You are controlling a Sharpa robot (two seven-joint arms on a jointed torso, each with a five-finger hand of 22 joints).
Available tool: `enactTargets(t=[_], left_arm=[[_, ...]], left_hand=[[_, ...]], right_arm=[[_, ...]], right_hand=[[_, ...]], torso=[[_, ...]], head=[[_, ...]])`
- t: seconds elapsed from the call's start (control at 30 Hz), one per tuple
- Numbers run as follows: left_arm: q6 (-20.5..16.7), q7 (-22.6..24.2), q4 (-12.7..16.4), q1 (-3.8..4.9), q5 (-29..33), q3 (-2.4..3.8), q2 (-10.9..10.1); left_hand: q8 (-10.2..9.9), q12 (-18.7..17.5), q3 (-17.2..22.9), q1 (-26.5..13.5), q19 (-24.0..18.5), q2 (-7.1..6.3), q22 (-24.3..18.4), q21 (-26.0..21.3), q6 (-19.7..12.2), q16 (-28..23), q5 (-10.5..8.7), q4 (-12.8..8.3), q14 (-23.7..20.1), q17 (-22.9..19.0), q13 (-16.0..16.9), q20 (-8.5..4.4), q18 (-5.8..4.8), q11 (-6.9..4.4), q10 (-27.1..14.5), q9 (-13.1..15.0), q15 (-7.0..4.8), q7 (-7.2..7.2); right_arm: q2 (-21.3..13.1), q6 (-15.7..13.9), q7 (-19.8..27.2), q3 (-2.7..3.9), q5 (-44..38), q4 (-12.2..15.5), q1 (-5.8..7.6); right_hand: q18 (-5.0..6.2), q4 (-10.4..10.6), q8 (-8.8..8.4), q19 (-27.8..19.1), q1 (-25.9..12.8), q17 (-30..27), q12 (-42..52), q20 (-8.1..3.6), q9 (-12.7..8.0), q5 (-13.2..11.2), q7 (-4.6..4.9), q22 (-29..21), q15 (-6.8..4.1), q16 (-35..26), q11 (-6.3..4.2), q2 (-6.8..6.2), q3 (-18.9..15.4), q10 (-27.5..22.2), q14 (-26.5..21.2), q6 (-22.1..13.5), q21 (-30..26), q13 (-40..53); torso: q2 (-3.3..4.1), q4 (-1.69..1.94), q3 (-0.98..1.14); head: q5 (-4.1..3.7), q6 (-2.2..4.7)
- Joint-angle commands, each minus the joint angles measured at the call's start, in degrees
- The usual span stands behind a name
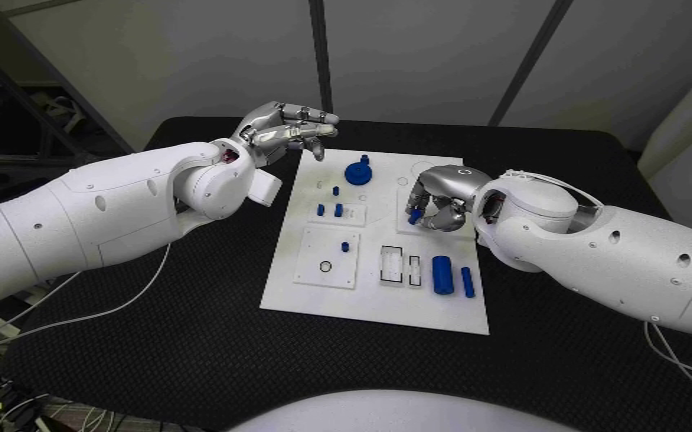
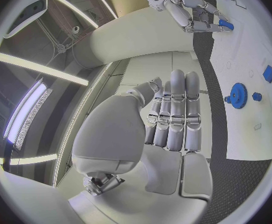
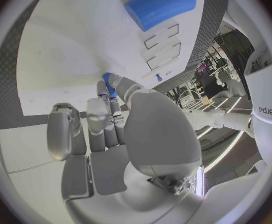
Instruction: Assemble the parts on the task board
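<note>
Two hands: both are over the far half of the task board [image 1: 368, 302], each with a different job.
Right hand [image 1: 437, 198]: its fingers are curled in the air above the board's far right part, and a small blue part [image 1: 415, 217] sits at the fingertips; in the right wrist view this part [image 3: 110, 82] is between the fingers [image 3: 101, 112], so I judge it is pinched.
Left hand [image 1: 283, 130]: it hovers above the board's far left corner, fingers bent but apart, holding nothing (as far as I can see).
Other parts: a blue gear [image 1: 358, 172] at the far middle, a blue cylinder [image 1: 443, 274] and a thin blue bar [image 1: 467, 281] at the near right.
Step in hand: probably carrying the small part to its place.
Next move: carry the part left, toward the middle of the board; the part is not seated yet.
</note>
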Motion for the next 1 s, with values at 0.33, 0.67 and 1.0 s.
enactTargets(t=[0.33,0.67,1.0], left_arm=[[0.35,0.43,0.08,0.07,0.27,0.04,-0.10],[0.37,0.36,0.01,0.07,0.27,0.04,-0.16],[0.41,0.18,-0.18,0.07,0.27,0.04,0.28]], left_hand=[[-0.28,-0.27,-0.34,-0.13,0.08,0.64,-0.05,-0.25,-0.21,-0.22,-0.34,0.12,0.29,-0.06,-0.05,0.26,-0.67,0.14,-0.39,-0.09,-0.06,-0.02],[-0.28,-0.27,-0.34,-0.13,0.08,0.64,-0.05,-0.25,-0.21,-0.22,-0.34,0.12,0.29,-0.06,-0.05,0.26,-0.67,0.14,-0.39,-0.09,-0.06,-0.02],[-0.28,-0.27,-0.34,-0.13,0.08,0.64,-0.05,-0.25,-0.21,-0.22,-0.34,0.12,0.29,-0.06,-0.05,0.26,-0.67,0.14,-0.39,-0.09,-0.06,-0.02]], right_arm=[[-1.16,-11.91,0.69,-0.03,-0.16,1.42,0.06],[-4.04,-16.42,2.34,0.11,2.74,6.26,0.09],[0.38,-17.81,5.56,-0.22,5.59,10.45,0.07]], right_hand=[[-1.48,0.38,1.16,2.67,-1.95,2.03,-0.36,-1.53,1.58,4.67,-1.28,9.95,-1.57,1.98,-1.37,1.27,0.68,3.88,0.57,3.78,3.42,0.84],[-1.60,0.45,1.11,2.90,-2.23,2.29,-0.54,-1.60,1.78,5.16,-1.32,10.33,-1.59,2.21,-1.41,1.24,0.61,4.07,0.62,3.92,3.86,0.91],[-1.62,0.46,1.10,2.94,-2.28,1.94,-0.61,-1.62,1.84,5.24,-1.35,10.40,-1.61,2.03,-1.43,1.30,0.62,4.11,0.56,3.97,3.93,0.93]], torso=[[-0.02,-0.06,0.03],[-0.01,0.06,0.01],[0.03,0.13,-0.04]], head=[[0.01,0.17],[0.04,0.21],[0.79,-0.16]])
